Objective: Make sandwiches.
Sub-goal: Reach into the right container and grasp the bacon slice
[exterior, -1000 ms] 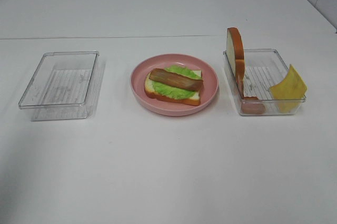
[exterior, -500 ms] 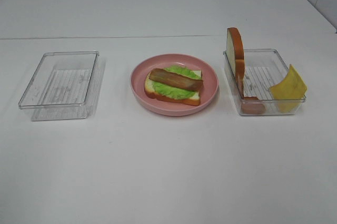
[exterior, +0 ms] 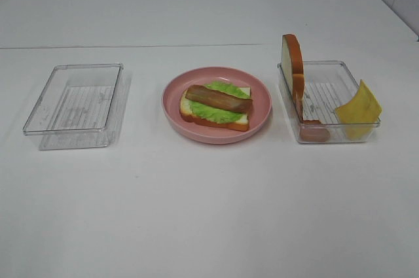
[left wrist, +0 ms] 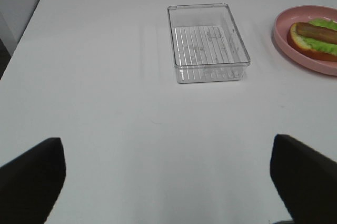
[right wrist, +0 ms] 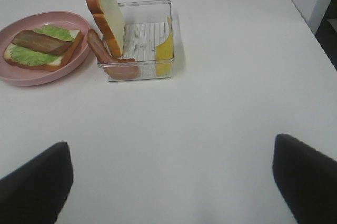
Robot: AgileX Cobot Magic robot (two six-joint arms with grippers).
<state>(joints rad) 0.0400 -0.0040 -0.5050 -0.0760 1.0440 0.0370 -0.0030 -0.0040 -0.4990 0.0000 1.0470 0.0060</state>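
Bread slices [exterior: 292, 55] two; bacon [exterior: 218, 99] two; trays [exterior: 73, 104] two; plate [exterior: 262, 104] one.

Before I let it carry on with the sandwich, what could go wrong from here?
The white bread slice with orange-brown crust stands on edge against the wall of the clear plastic tray; a nudge could topple it out. The yellow cheese slice leaning on that tray's rim may slip when gripped.
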